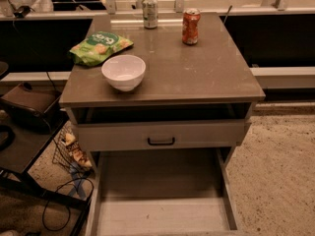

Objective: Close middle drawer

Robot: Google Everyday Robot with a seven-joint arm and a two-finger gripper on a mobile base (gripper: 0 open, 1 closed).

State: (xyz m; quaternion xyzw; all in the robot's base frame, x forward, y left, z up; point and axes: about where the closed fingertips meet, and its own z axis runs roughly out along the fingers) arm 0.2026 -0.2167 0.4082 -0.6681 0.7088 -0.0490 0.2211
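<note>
The middle drawer (162, 215) is pulled far out toward the camera at the bottom of the camera view. Its pale bare inside shows, with side rails left and right. Its front and handle are cut off by the lower edge of the view. Above it the taller-fronted uppermost drawer (206, 133) with a small black bar handle (161, 141) stands slightly out, with a dark gap under the cabinet top (197, 73). The lowest drawer is hidden. The gripper is not in view.
On the cabinet top stand a white bowl (123, 72), a green snack bag (100, 46), a silver can (149, 12) and an orange can (191, 26). A black stand (22, 146), a wire basket (69, 151) and floor cables (64, 205) lie left. Speckled floor (275, 181) is right.
</note>
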